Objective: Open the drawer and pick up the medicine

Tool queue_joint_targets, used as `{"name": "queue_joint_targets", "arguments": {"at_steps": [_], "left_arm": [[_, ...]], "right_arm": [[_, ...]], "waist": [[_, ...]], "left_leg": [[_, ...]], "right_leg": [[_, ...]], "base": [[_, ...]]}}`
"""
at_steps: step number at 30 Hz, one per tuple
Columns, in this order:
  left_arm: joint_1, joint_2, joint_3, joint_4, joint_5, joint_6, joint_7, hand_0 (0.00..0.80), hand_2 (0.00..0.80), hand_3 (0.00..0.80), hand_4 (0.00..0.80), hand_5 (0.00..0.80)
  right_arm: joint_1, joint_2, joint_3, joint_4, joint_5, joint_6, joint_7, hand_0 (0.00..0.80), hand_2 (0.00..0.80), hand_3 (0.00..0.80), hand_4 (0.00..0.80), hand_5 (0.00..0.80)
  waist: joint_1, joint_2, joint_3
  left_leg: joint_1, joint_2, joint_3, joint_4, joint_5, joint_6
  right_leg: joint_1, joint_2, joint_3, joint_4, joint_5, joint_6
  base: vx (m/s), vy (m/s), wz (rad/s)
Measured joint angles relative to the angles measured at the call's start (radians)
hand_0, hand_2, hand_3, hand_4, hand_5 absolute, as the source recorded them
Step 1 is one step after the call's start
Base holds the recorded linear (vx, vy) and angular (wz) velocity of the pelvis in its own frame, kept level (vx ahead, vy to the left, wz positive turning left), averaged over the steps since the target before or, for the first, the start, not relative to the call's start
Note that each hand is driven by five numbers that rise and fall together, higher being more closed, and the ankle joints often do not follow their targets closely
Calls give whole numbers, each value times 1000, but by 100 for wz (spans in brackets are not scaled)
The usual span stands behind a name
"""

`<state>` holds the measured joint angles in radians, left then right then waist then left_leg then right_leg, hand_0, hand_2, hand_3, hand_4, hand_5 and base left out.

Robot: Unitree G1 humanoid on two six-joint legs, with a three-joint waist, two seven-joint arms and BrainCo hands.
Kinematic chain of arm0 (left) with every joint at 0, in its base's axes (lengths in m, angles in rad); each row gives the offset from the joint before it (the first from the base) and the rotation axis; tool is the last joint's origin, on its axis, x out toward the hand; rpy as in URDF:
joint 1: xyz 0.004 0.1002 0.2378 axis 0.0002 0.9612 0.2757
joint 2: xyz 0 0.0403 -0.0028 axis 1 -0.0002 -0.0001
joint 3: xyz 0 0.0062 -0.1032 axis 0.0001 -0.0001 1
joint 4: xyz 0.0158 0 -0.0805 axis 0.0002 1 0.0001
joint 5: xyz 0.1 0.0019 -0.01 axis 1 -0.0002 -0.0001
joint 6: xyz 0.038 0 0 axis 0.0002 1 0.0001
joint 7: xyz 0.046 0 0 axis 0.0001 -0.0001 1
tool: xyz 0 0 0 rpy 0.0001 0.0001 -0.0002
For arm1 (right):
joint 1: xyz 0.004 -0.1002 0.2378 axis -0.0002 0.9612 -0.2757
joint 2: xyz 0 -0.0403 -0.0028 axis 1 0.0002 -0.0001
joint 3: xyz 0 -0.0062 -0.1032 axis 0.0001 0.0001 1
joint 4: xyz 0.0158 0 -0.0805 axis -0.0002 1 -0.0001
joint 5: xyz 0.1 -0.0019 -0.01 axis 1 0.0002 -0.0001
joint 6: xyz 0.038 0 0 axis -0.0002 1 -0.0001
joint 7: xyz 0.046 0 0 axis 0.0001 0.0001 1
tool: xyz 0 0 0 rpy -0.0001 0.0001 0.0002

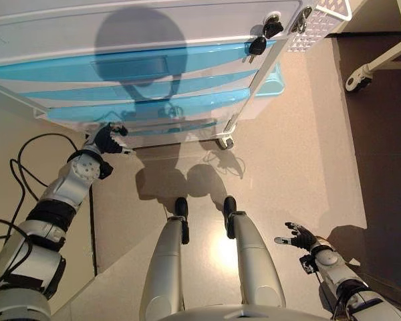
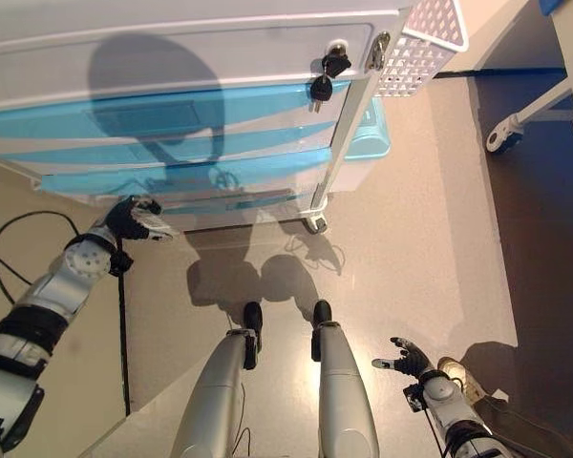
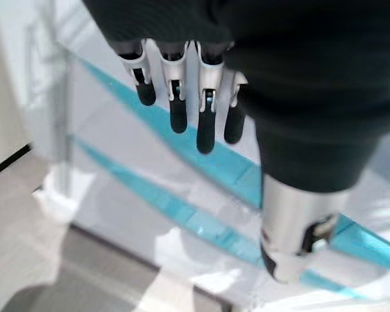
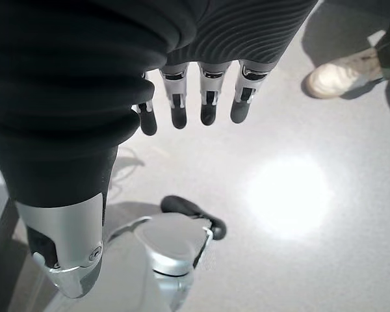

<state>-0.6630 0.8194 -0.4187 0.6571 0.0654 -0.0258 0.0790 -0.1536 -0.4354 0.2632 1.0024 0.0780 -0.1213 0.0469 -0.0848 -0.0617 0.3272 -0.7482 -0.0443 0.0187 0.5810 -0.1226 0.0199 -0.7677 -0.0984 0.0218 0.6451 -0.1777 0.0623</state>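
1. We judge the task barely begun: every blue-fronted drawer (image 1: 140,70) of the white cabinet (image 1: 120,27) looks closed, and no medicine shows in any view, so it presumably lies inside one of them.
2. Our left hand (image 1: 107,138) hangs just beside the lower drawers at the cabinet's left corner; its wrist view shows the fingers (image 3: 172,97) relaxed and straight, grasping nothing, with the blue fronts close past them.
3. Our right hand (image 1: 298,236) hangs low at our right side, well apart from the cabinet, fingers spread loosely and empty over the floor (image 4: 299,195).
4. Left to do, as we judge it: take hold of a drawer front, pull it out, find the medicine and lift it.
5. The cabinet stands on castors (image 1: 224,142) on a smooth beige floor; keys (image 1: 266,35) hang from its upper right corner, beside a white perforated basket (image 2: 420,43).
6. A person's shoe (image 4: 341,75) shows on the floor near our right hand.
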Motion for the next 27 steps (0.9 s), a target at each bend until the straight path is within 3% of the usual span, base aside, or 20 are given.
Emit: {"name": "queue_joint_targets", "arguments": {"at_steps": [5,13,17,20,21,25,26,27], "left_arm": [[-17,0,-36,27,26,0,44,0,0,0,0,0],[-13,1,-30,38,37,-2,81,0,0,0,0,0],[89,-34,83,1,-15,-14,88,0,0,0,0,0],[173,-71,127,-28,-47,-37,87,0,0,0,0,0],[239,-99,186,-77,-64,-46,86,0,0,0,0,0],[405,-196,232,-121,-133,-74,72,0,0,0,0,0],[457,-263,281,-130,-182,-90,66,0,0,0,0,0],[480,-277,271,-130,-211,-92,60,0,0,0,0,0]], "right_arm": [[0,18,13,5,1,-1,-7,0,0,0,0,0],[1,42,25,2,3,-4,-14,0,0,0,0,0],[4,68,24,8,3,-4,-21,0,0,0,0,0],[7,75,23,14,2,-4,-23,0,0,0,0,0],[11,76,22,5,3,-5,-28,0,0,0,0,0],[20,83,21,6,1,-4,-34,0,0,0,0,0],[28,85,19,6,0,-4,-35,0,0,0,0,0],[35,85,18,7,0,-5,-35,0,0,0,0,0]], "waist": [[-14,-7,-1],[-10,-22,1],[-13,-32,5],[-8,-32,5],[-8,-33,6],[10,-29,9],[22,-26,10],[31,-24,10]], "left_leg": [[0,2,1,-4,1,1],[3,6,5,-9,1,2],[52,8,10,-38,4,1],[97,8,15,-71,9,2],[125,10,23,-98,16,2],[231,13,33,-171,33,0],[272,12,35,-206,41,0],[290,12,32,-220,43,-2]], "right_leg": [[2,3,0,-14,7,1],[6,6,3,-21,11,1],[51,8,8,-48,17,1],[91,8,11,-74,19,1],[113,9,16,-99,27,2],[208,11,21,-170,45,2],[245,11,21,-201,52,2],[262,11,20,-212,54,0]], "base": [[0,0,0],[2,0,0],[5,-25,-6],[30,-21,-6],[16,-28,-12],[45,-48,-16],[72,-56,-7],[72,-57,-3]]}}
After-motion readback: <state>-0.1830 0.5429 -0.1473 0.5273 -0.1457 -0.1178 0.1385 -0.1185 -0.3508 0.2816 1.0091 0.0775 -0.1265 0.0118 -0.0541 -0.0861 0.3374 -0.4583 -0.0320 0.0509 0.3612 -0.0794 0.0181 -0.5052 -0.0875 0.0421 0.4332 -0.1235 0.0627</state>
